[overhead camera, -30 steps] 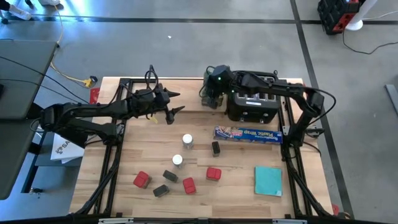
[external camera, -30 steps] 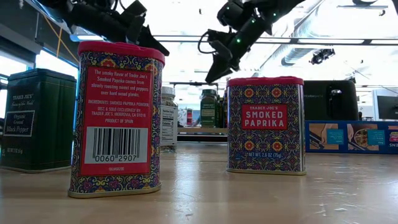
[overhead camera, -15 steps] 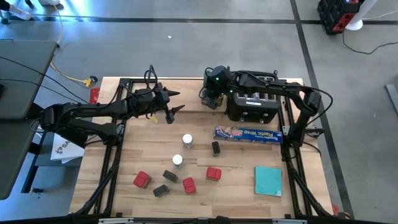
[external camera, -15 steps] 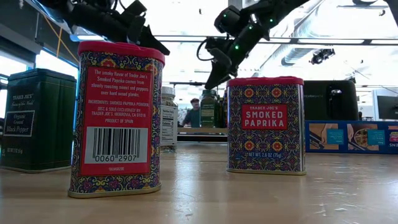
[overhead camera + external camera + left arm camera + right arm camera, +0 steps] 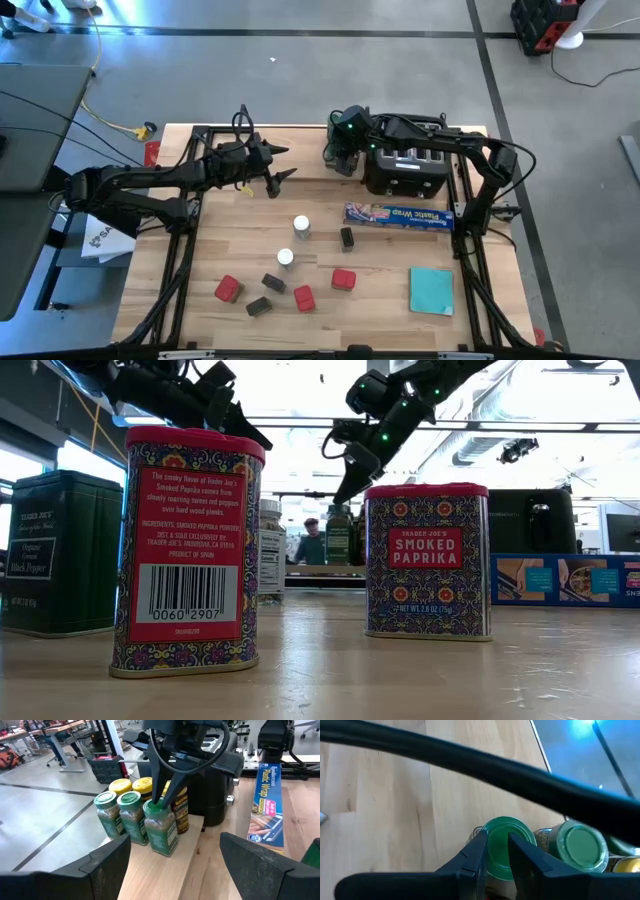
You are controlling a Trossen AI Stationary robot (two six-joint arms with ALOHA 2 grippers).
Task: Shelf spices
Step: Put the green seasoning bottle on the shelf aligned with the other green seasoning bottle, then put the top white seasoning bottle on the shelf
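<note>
Left wrist view: at frame centre, the right hand (image 5: 161,800) hovers slightly spread over a green-lidded jar (image 5: 160,827) on the shelf (image 5: 170,875); the left hand (image 5: 281,165) is spread wide.

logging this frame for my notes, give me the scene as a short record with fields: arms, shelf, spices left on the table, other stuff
right gripper: above the front green-lidded jar on the shelf, fingertips at its lid; grip not clear
left gripper: open, raised over the table's left rear, holding nothing
shelf: green-lidded and yellow-lidded jars grouped at the end beside the toaster
spices on table: two white-lidded jars, three red tins, three dark tins
other: plastic wrap box, teal square
</note>
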